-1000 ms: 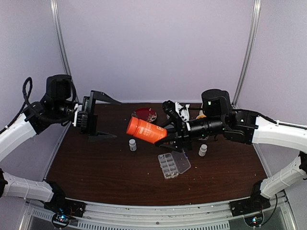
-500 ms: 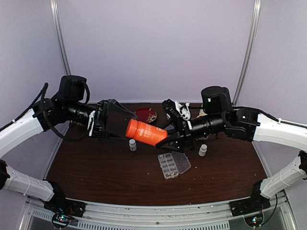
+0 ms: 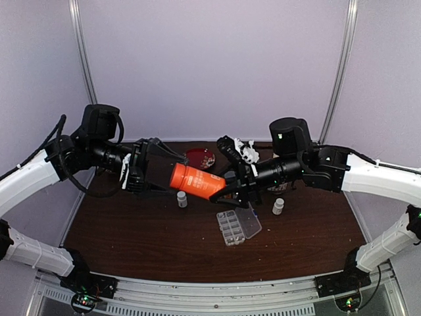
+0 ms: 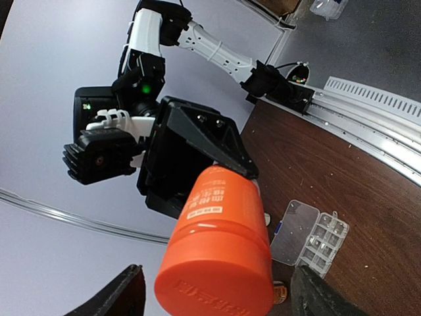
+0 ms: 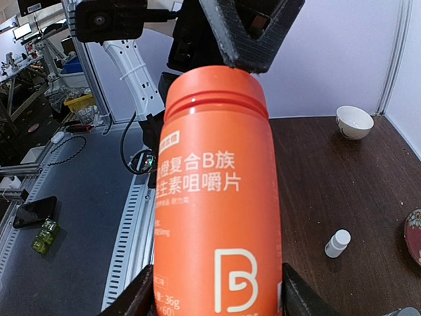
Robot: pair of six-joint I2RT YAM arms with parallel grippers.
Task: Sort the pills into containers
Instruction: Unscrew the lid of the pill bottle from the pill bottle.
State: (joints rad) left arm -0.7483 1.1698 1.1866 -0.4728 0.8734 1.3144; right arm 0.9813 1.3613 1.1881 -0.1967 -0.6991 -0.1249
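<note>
The orange bottle (image 3: 196,181) is being pinched by the right gripper (image 3: 222,184); the left gripper (image 3: 175,175) is being held spread around its cap (image 4: 214,289).

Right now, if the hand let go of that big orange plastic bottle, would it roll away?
Probably: the round orange plastic bottle lies sideways in the right hand, so it would likely roll. Its glossy sides look slippery.

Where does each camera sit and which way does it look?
Top: above and behind the arms, looking down at the table; both arms show, meeting at the orange pill bottle.
Left wrist: on the left arm, facing the bottle's cap between the open left jaws; right arm behind.
Right wrist: on the right arm, looking along the bottle the right jaws hold; left jaws beyond.
All share the bottle; top and left wrist share the organizer box.
</note>
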